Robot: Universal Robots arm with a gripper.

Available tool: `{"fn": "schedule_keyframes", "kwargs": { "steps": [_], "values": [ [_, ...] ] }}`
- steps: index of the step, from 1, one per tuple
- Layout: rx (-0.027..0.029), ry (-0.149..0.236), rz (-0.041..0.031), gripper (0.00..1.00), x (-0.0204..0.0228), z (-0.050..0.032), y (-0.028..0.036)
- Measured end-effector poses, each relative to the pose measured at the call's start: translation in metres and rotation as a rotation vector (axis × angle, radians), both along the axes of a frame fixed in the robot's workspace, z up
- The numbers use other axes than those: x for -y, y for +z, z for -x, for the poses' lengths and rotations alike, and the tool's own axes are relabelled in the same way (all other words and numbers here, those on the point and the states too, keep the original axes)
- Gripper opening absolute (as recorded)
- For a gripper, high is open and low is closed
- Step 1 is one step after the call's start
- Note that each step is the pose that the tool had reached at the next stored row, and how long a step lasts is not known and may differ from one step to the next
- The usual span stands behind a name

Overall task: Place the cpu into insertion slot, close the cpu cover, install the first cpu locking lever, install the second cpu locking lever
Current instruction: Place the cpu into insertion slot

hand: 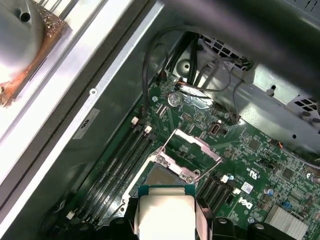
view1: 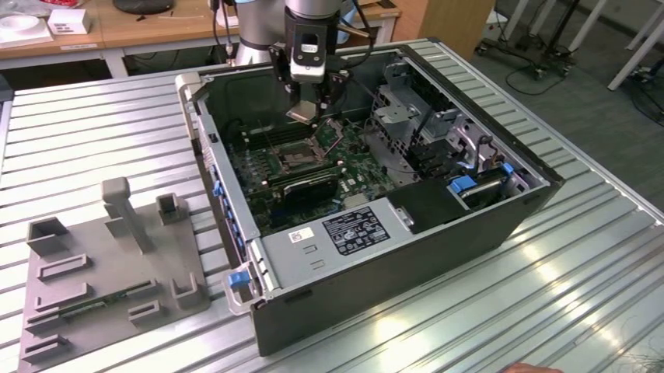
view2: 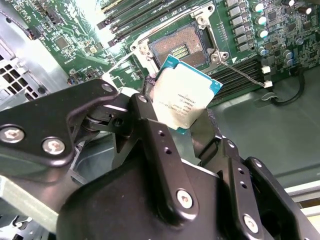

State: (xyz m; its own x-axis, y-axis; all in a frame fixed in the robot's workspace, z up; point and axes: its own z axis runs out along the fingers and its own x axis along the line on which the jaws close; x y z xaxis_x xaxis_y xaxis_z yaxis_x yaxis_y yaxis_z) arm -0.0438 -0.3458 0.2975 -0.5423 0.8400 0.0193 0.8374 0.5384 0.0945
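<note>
One hand [view2: 181, 119], closed on the cpu [view2: 189, 90] by its edges, chip tilted, just above and apart from the open socket [view2: 180, 46]. Beyond, cpu cover [hand: 175, 165] raised on its hinge. Upper middle of the exterior view: hand inside the computer case [view1: 394, 264] on the slatted desk [view1: 93, 140].
</note>
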Motion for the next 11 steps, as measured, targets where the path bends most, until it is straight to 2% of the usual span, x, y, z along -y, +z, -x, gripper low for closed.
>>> {"fn": "schedule_keyframes", "kwargs": {
  "steps": [11],
  "values": [
    [0.0, -0.005, 0.0, 0.54, 0.0, 0.0, 0.0]
  ]
}}
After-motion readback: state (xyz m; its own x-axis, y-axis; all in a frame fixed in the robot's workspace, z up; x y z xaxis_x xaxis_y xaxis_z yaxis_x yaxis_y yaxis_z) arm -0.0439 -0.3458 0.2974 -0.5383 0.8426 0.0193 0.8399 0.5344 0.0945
